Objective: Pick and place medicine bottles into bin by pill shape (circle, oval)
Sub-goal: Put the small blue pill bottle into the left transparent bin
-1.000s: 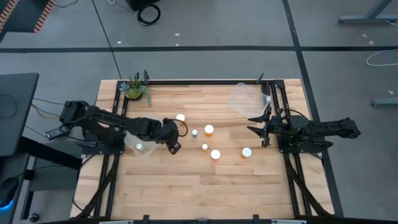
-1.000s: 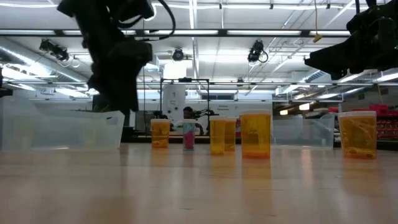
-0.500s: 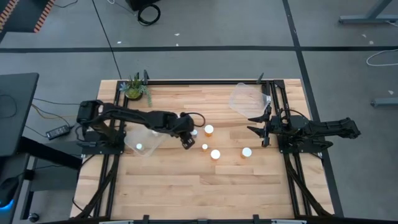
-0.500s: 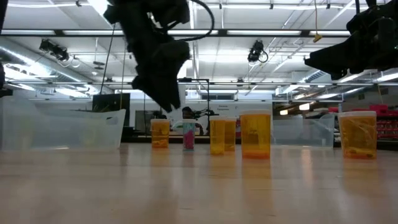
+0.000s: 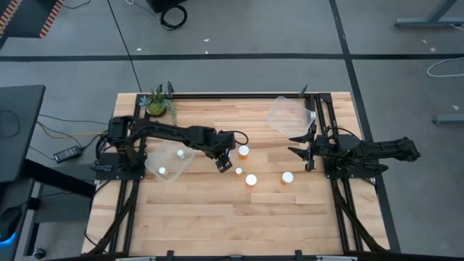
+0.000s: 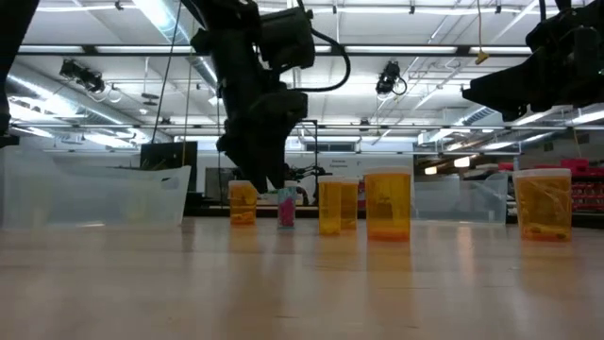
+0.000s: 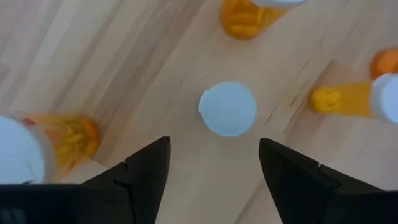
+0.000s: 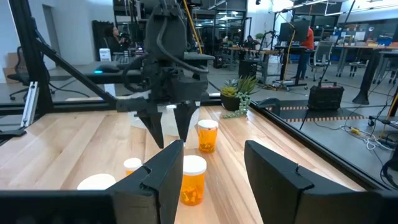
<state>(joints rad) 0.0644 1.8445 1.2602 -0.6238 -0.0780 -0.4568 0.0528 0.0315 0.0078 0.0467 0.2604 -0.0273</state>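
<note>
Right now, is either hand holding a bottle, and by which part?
No. The left hand is open above a small white-capped bottle, not touching it. The right hand waits part open and empty at the table's right.

The table (image 5: 217, 210) is pale, smooth, matt wood planks. The medicine bottles (image 6: 388, 204) are glossy translucent amber plastic with matt white caps (image 7: 227, 109). The bin (image 5: 171, 164) is clear plastic.

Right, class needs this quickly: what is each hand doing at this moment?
Left hand: open, empty, above a white-capped bottle.
Right hand: part open, holding nothing.
</note>
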